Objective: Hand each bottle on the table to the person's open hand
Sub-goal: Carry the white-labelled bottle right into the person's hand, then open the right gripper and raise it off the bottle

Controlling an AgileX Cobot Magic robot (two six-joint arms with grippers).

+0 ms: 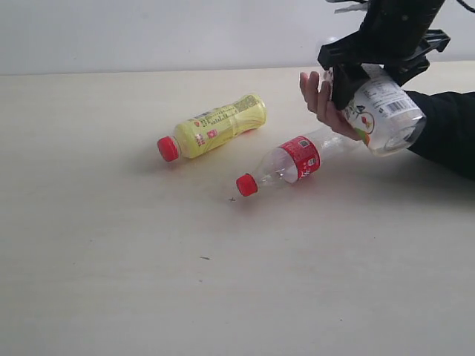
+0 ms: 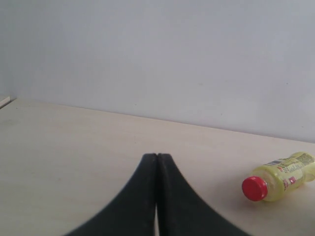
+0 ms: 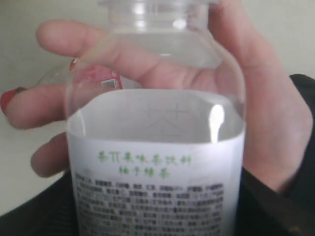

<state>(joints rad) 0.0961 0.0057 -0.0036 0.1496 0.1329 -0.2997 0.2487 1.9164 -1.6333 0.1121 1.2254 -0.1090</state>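
My right fingers (image 1: 343, 83) stand wide and are clamped on the white-label bottle (image 1: 386, 107), carrying it above the table (image 1: 111, 259) at the person's open hand (image 1: 323, 100). In the right wrist view the palm fills the space right behind the clear plastic, but I cannot tell if they touch.

To do this handover well, I judge I should settle the bottle into the palm and release only once the person's hand curls round it. Then I should spread slowly and back away along my own approach line, so nothing drags.

The bottle's long axis slants in the exterior view. One end sits up in my grip and the clear rounded end hangs low toward the dark sleeve. The upper end is the neck.

The red-label bottle (image 1: 293, 162) lies just below the hand, so a slip could knock it. Farther off lies the yellow bottle (image 1: 215, 126). My left fingers (image 2: 147, 196) are pressed together, empty.
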